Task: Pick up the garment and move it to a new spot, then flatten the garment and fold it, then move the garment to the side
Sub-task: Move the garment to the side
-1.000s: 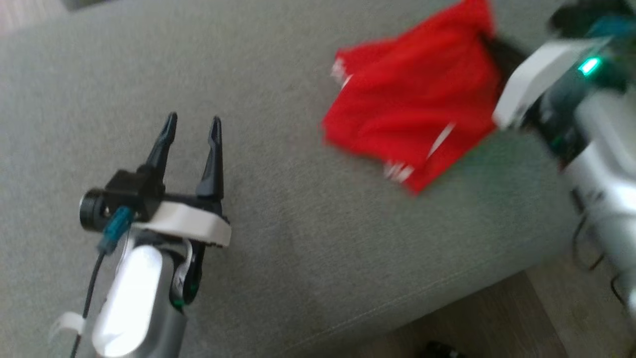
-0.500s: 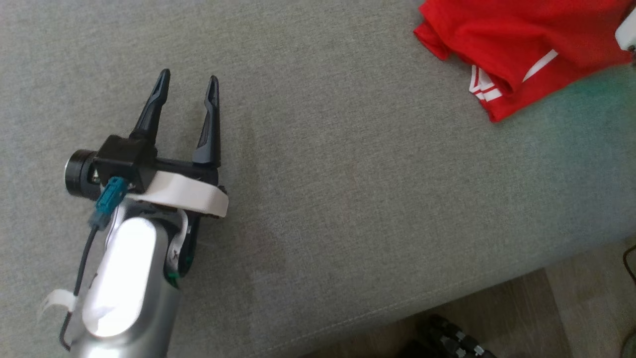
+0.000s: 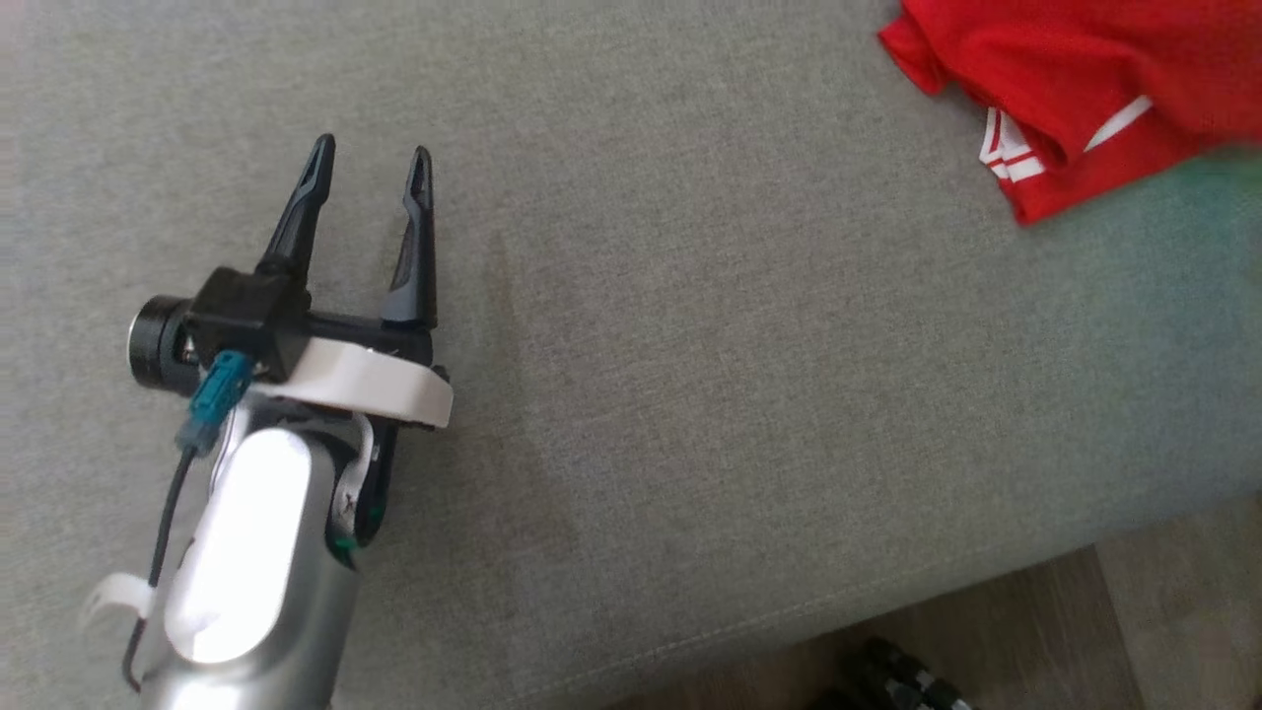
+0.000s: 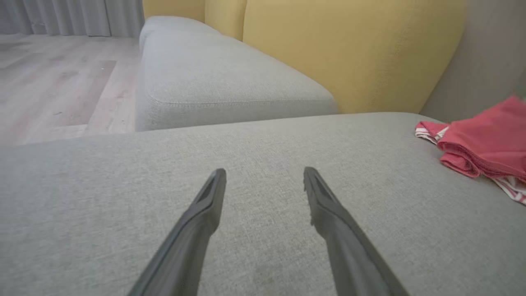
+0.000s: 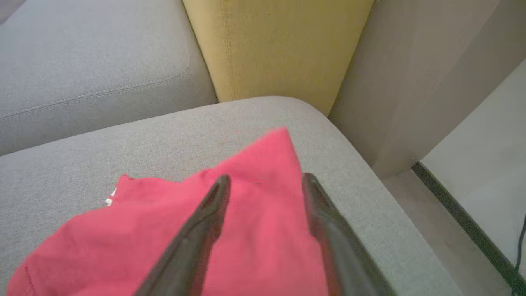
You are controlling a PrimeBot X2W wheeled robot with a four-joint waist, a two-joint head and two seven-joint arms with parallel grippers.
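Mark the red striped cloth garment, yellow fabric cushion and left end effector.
Red striped cloth garment (image 3: 1104,59), head view: plain red part.
Yellow fabric cushion (image 4: 353,53), left wrist view: front face.
Left end effector (image 3: 373,153), head view: between fingertips.

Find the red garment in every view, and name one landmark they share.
Head view: red garment at the top right corner, cut by the edge.
Left wrist view: the garment at the right edge, mid-height.
Right wrist view: the garment bottom centre, under the right hand.
Shared landmark: the grey seat cushion it lies on.
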